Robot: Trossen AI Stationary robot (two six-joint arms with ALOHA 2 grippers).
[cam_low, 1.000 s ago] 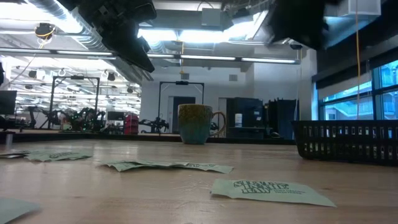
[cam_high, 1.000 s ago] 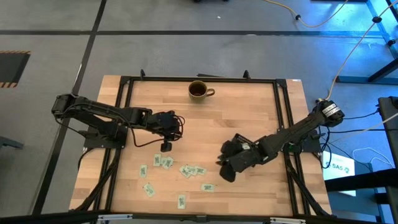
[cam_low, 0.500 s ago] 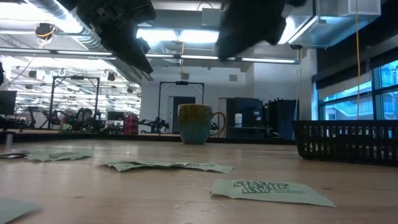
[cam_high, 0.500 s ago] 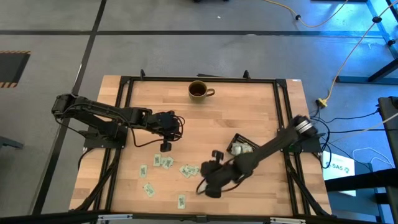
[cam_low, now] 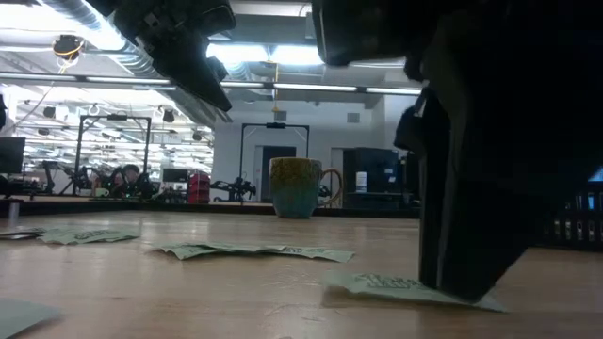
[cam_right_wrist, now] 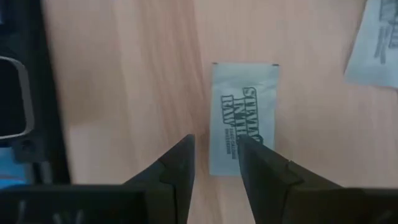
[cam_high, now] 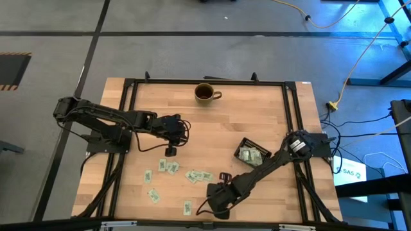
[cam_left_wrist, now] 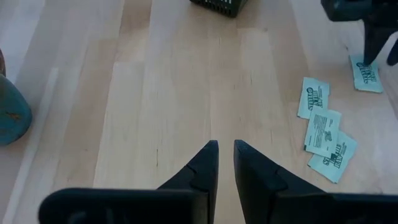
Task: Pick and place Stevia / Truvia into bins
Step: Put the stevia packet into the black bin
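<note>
On the wooden table, Stevia sachets are lying scattered near the front edge, some already sitting in the black bin. The right gripper is standing parted over one sachet (tips down, nothing clamped). The left gripper is hovering, fingers slightly apart and empty.

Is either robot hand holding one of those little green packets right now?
No. The right hand is open just over a Stevia sachet; the left hand holds nothing.
</note>
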